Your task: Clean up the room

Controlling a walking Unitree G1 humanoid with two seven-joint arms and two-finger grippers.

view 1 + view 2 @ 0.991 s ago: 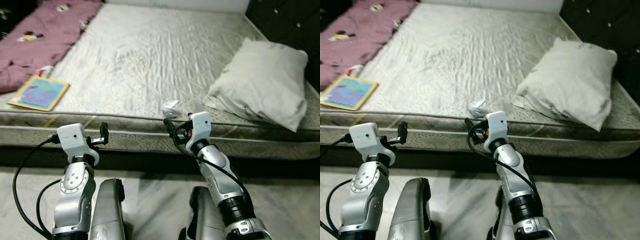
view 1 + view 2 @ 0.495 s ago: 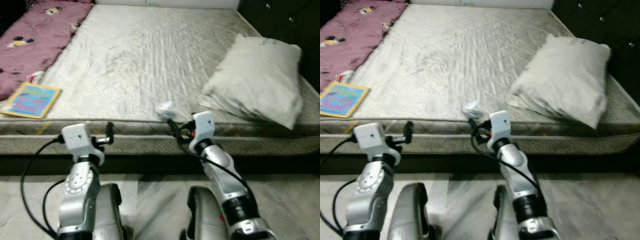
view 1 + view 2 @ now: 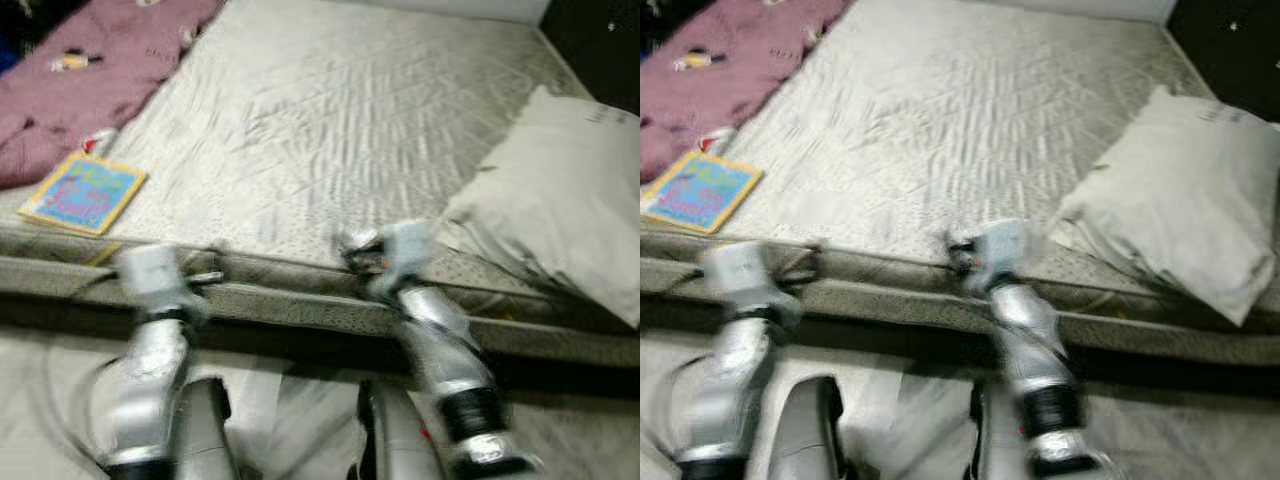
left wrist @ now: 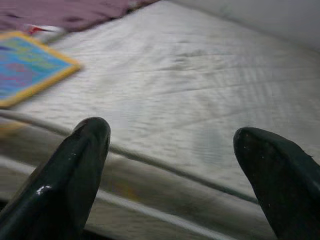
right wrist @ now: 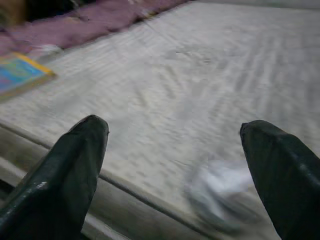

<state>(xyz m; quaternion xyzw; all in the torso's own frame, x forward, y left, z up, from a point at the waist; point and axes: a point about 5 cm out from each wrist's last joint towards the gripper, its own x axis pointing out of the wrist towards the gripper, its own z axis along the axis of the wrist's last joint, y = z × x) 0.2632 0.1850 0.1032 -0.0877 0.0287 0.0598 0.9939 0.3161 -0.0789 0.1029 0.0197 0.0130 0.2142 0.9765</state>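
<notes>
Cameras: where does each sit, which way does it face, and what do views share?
Left and right eye views: head, looking down at the mattress; both arms show, left gripper and right gripper at its near edge.
Left wrist view: along open fingers toward the book.
Right wrist view: along open fingers at the crumpled wad.
Shared: book, mattress.

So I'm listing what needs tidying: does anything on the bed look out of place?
Yes. A crumpled white wad, likely paper, lies at the mattress front edge, between the open right tool fingers. A colourful book sits askew near the left edge, beside the rumpled maroon blanket.
</notes>
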